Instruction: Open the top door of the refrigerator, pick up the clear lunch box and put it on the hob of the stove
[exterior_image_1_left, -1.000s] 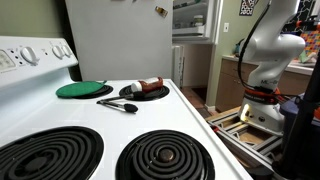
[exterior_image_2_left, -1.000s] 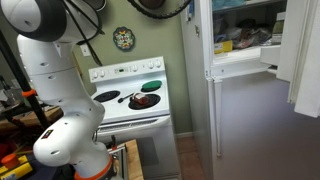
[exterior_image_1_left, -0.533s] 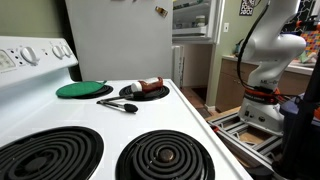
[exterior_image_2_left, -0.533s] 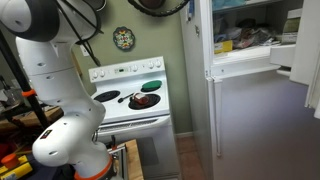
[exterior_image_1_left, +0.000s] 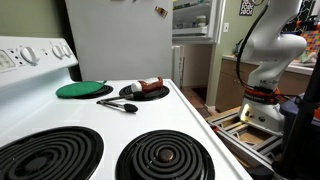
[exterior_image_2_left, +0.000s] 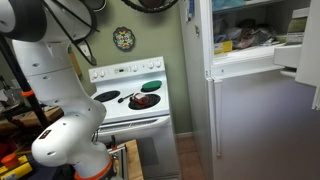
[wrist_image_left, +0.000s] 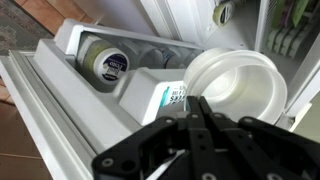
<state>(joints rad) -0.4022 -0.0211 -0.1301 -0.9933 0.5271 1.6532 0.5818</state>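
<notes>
The refrigerator (exterior_image_1_left: 120, 40) (exterior_image_2_left: 250, 120) stands beside the stove (exterior_image_2_left: 130, 105). Its top door (exterior_image_2_left: 308, 60) is swung open at the right edge, showing shelves with food. In the wrist view my gripper (wrist_image_left: 198, 108) is shut with its fingers pressed together and nothing between them. Just beyond the fingertips is a round whitish tub, the clear lunch box (wrist_image_left: 238, 88), next to a door shelf (wrist_image_left: 60, 80). The hob (exterior_image_1_left: 200, 125) with black coil burners fills the foreground. My gripper does not show in either exterior view.
A red-labelled bottle (exterior_image_1_left: 143, 91) (exterior_image_2_left: 145, 101), a green disc (exterior_image_1_left: 84, 89) and a black utensil (exterior_image_1_left: 118, 104) lie at the back of the hob. A jar with a blue label (wrist_image_left: 105, 62) and a printed carton (wrist_image_left: 172, 97) sit in the door shelf. The robot base (exterior_image_2_left: 70, 140) stands before the stove.
The top door has swung further open, moving toward the right edge of an exterior view. The arm's upper part has shifted slightly. The hob and its things are unchanged.
</notes>
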